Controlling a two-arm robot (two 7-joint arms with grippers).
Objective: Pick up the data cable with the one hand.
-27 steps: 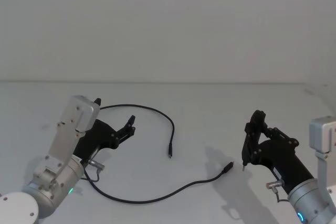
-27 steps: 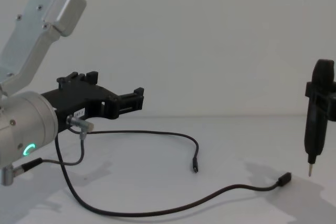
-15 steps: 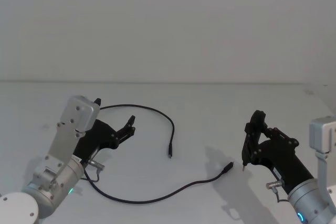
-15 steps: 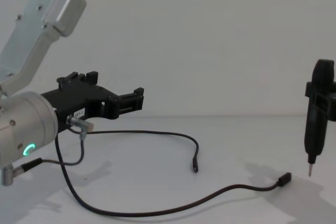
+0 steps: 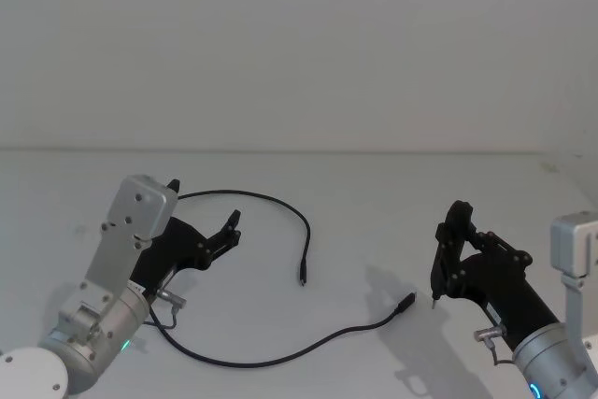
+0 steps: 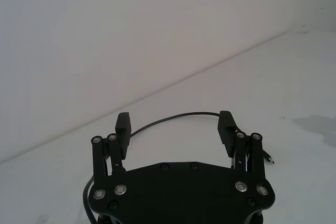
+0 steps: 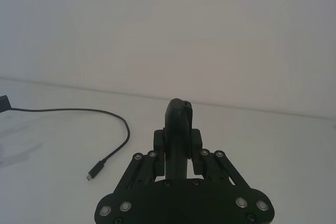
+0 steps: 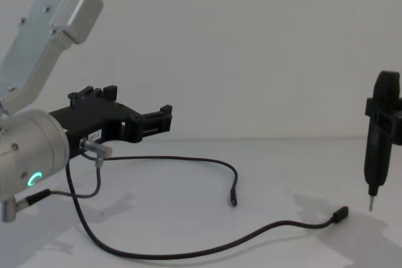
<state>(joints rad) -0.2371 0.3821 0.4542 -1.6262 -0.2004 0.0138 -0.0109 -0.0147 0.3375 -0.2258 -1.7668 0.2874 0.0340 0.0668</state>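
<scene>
- The data cable (image 5: 252, 192) lies slack on the white bench (image 5: 392, 203) in a loose open curve. Neither plug is connected to anything, so it looks free to lift anywhere along its length.
- One plug (image 5: 303, 277) rests near the middle of the bench. The other plug (image 5: 404, 302) lies further toward the robot's right, at the end of the nearer loop.
- The left gripper (image 6: 174, 125) hovers above the bench on the robot's left, over the cable's far arc, and touches nothing. Its jaws are spread wide, probably so the thin cable can pass between them once the arm lowers.
- In the left wrist view the arc runs across the gap between the two fingertips (image 6: 122, 123). This suggests the gripper has yet to be lined up square to the cable, ready to close across it.
- The short grey wire (image 8: 94, 149) at the left wrist belongs to the arm and is not the target.
- The right gripper (image 7: 178, 148) sits on the robot's right, its jaws clamped on a slim black pen-like tool (image 8: 379, 136). The tool hangs upright, its metal tip pointing down just above the bench near the right-hand plug.
- With that arm occupied, the pickup seems to fall to the left gripper alone. The grasp has not begun.
</scene>
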